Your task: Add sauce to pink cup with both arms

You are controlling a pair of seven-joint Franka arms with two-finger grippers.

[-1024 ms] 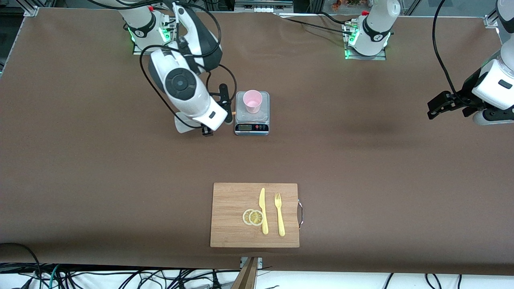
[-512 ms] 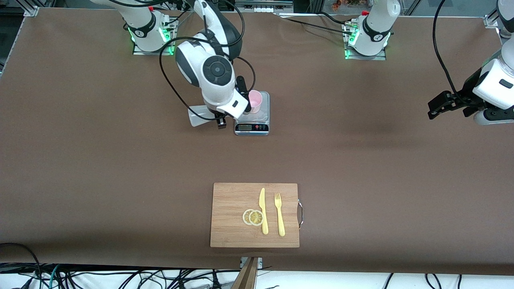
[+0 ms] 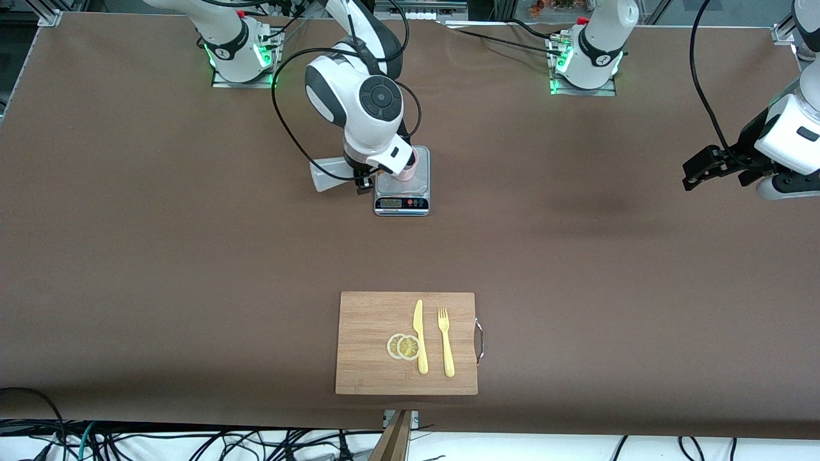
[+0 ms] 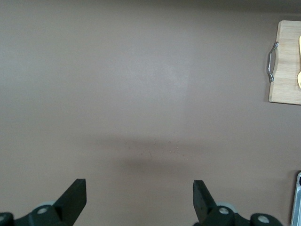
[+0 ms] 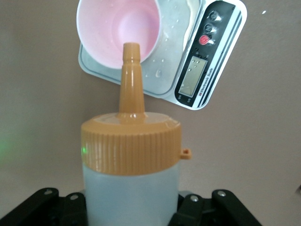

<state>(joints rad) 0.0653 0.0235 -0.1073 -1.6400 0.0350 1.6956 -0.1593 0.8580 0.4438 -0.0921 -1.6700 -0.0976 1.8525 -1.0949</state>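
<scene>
The pink cup (image 5: 117,28) stands on a small kitchen scale (image 5: 197,70); in the front view only a sliver of the pink cup (image 3: 410,168) shows past the right wrist. My right gripper (image 5: 131,209) is shut on the sauce bottle (image 5: 131,188), a whitish body with an orange cap. Its nozzle (image 5: 130,80) points at the cup's rim. In the front view the sauce bottle (image 3: 330,174) lies tipped beside the scale, held by the right gripper (image 3: 360,178). My left gripper (image 3: 695,171) waits open over bare table at the left arm's end, nothing between its fingers (image 4: 77,193).
The scale (image 3: 401,192) has its display facing the front camera. A wooden cutting board (image 3: 371,346) with a yellow knife (image 3: 419,336), a yellow fork (image 3: 446,342) and two lemon slices (image 3: 402,346) lies near the table's front edge. Brown mat covers the table.
The right arm has swung the sauce bottle from beside the scale toward the cup, and its wrist now covers most of the cup. The left arm has not moved.
</scene>
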